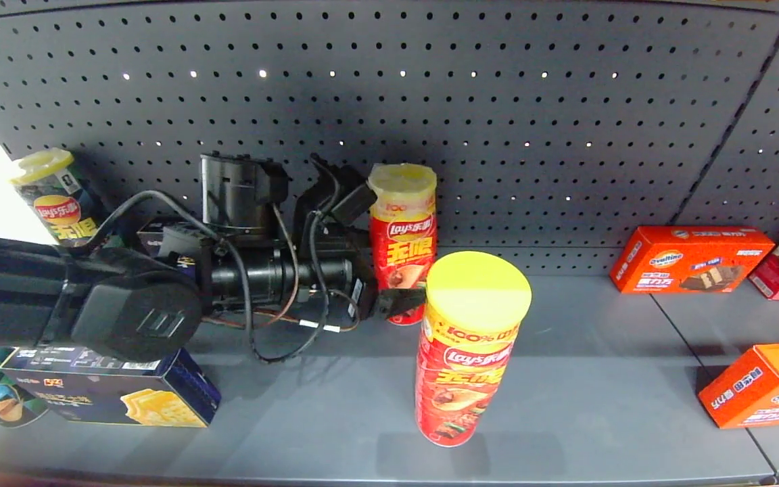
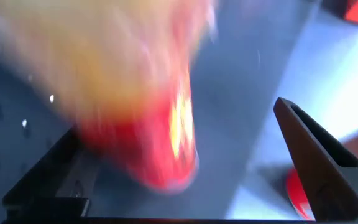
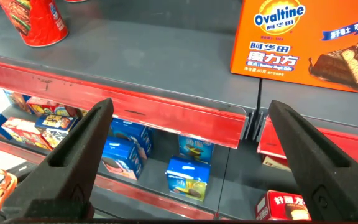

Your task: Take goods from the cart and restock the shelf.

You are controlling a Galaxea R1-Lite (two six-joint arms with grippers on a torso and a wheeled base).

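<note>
The left gripper [image 1: 399, 299] lies along the grey metal shelf [image 1: 599, 379] at a tall red cardboard chip can with a yellow lid [image 1: 403, 230], which stands upright near the perforated grey back panel [image 1: 498, 101]. Its jaws are spread on either side of the can's lower part. A second red chip can with a yellow lid [image 1: 467, 352] stands upright nearer the shelf's front, just beside the first and well apart from a flat orange cardboard box [image 1: 690, 258] to the right. The right gripper [image 3: 191, 106] hangs before the shelf's red front strip [image 3: 166, 109], jaws spread wide with nothing between them.
</note>
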